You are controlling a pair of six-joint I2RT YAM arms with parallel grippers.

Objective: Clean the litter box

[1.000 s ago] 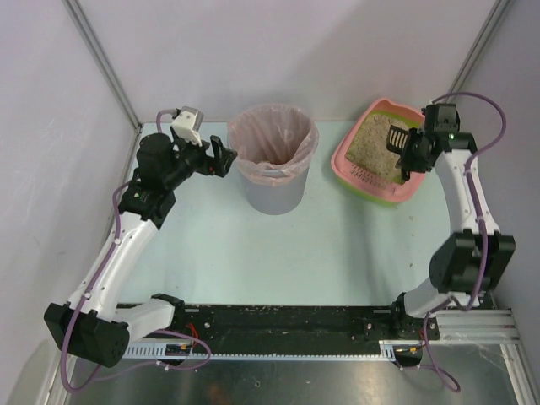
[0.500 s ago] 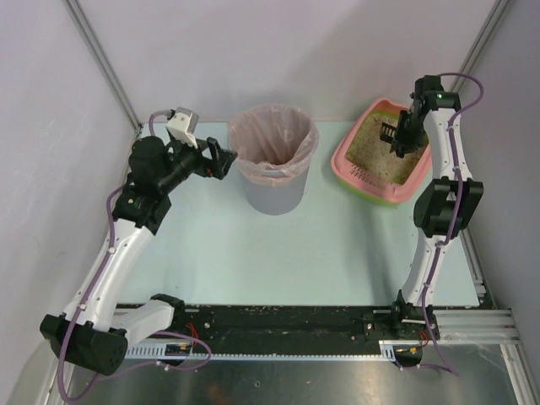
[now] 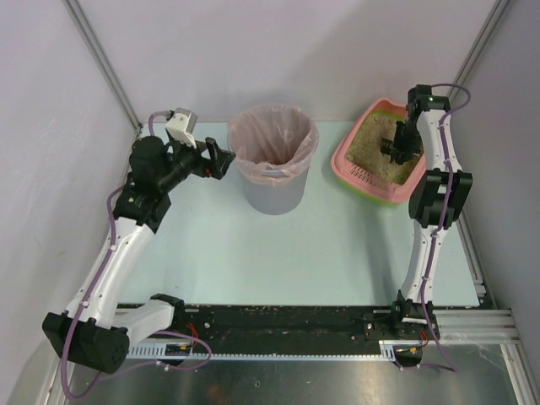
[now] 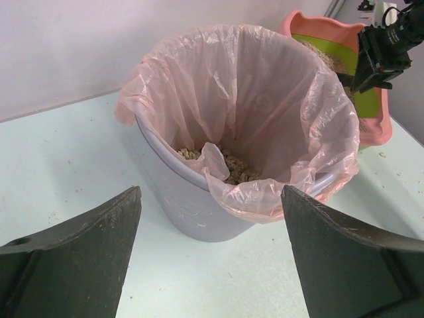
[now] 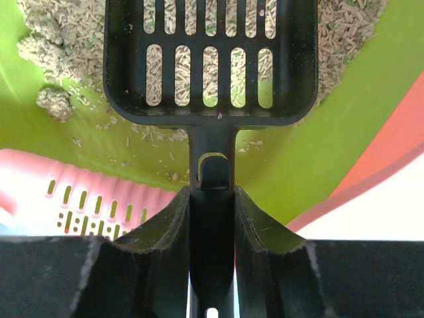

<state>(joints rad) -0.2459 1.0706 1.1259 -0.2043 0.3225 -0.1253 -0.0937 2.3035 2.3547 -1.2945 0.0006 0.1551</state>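
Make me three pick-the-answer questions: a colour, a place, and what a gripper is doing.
1. What colour is the bag in the bin? A blue; B pink; C black.
2. Where is the black scoop? A inside the bin; B beside the bin; C over the litter box.
3. What is the right gripper doing? A shut on the scoop's handle; B open, empty; C shut on the bin's rim.
Answers: 1 B, its plastic is pink; 2 C, granules show through its slots; 3 A, both fingers press the handle.
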